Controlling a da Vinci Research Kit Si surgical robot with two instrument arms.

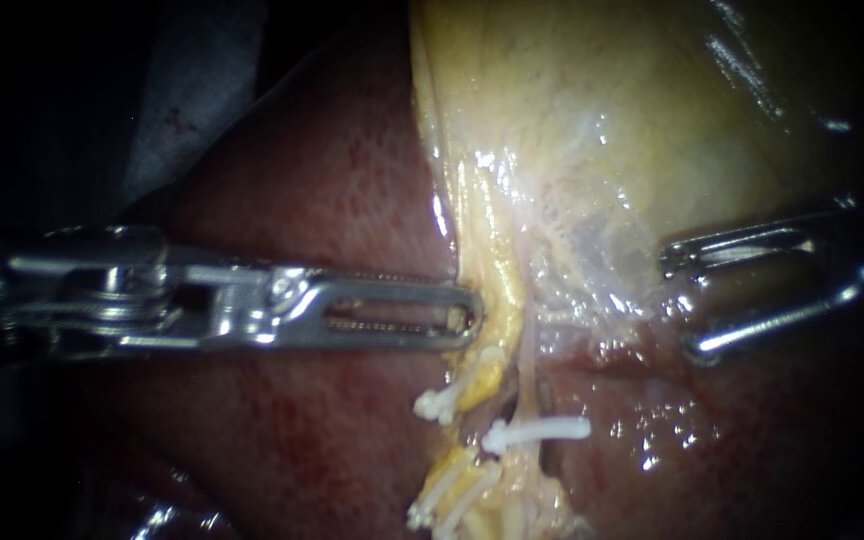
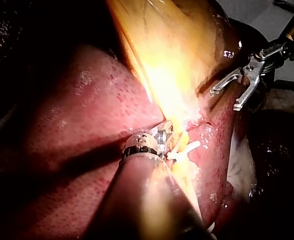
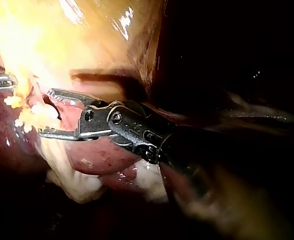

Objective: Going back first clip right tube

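Close view of a dark red liver (image 1: 302, 200) carrying a pale yellow gallbladder (image 1: 602, 120). My left instrument (image 1: 467, 315) is reaching in flat across the liver. Its slotted jaws are lying nearly together and seemingly pinching the gallbladder's lower edge, probably to keep the tubes below it stretched and exposed. The right tube (image 1: 525, 385) is running down from that edge over the liver, and a white clip (image 1: 542, 430) is sitting across it. The other clips (image 1: 440, 402) are sitting on the yellow tube (image 1: 484, 378) just beside it. My right instrument (image 1: 682, 300) is hanging off to the side, near the right tube but apart from it. Its jaws are gaping wide and holding nothing, which suggests it is standing clear of the placed clip.
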